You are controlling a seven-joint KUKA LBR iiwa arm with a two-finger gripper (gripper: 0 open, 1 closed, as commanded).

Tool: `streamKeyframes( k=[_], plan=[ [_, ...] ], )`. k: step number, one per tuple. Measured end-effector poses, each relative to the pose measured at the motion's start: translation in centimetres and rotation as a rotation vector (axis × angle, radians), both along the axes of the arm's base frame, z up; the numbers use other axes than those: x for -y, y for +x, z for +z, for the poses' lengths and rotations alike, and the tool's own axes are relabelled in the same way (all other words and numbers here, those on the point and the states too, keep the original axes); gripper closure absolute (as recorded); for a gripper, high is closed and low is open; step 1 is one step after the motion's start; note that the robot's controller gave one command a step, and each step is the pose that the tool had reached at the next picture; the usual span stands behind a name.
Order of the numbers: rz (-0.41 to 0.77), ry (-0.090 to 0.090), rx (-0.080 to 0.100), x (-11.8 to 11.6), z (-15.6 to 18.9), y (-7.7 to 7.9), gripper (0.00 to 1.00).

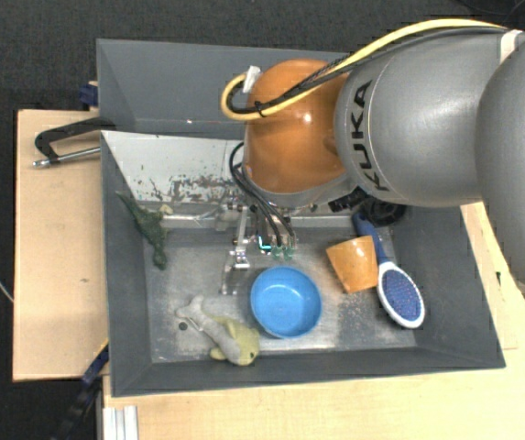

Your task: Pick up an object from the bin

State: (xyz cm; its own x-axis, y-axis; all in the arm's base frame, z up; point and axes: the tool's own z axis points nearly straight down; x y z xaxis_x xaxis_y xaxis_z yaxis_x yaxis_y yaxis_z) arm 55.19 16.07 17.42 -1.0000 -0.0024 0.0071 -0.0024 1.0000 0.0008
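Leftward, bare bin floor [175,269] beside blue bowl [285,302].

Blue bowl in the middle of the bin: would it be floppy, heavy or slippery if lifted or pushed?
The blue bowl looks like smooth moulded plastic, so probably stiff, light and a bit slippery. It sits open side up, so a push would likely slide it across the bin floor rather than roll it.

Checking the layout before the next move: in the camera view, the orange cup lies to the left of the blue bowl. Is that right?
Not quite. The camera view shows the orange cup to the right of the blue bowl, between it and the blue-and-white brush.
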Motion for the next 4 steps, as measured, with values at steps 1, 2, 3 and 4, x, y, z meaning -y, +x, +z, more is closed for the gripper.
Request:
streamKeyframes(
  k=[1,2,3,4],
  plan=[
    [-0.134,0.005,0.018,4.7,-10.0,-3.5,0.00],
    [0.146,-0.002,0.015,11.9,-4.9,-5.0,0.00],
    [0.502,-0.001,0.033,15.4,-9.6,-4.6,0.00],
    [0.502,0.001,0.033,15.3,-9.5,-4.6,1.00]
  ],
)
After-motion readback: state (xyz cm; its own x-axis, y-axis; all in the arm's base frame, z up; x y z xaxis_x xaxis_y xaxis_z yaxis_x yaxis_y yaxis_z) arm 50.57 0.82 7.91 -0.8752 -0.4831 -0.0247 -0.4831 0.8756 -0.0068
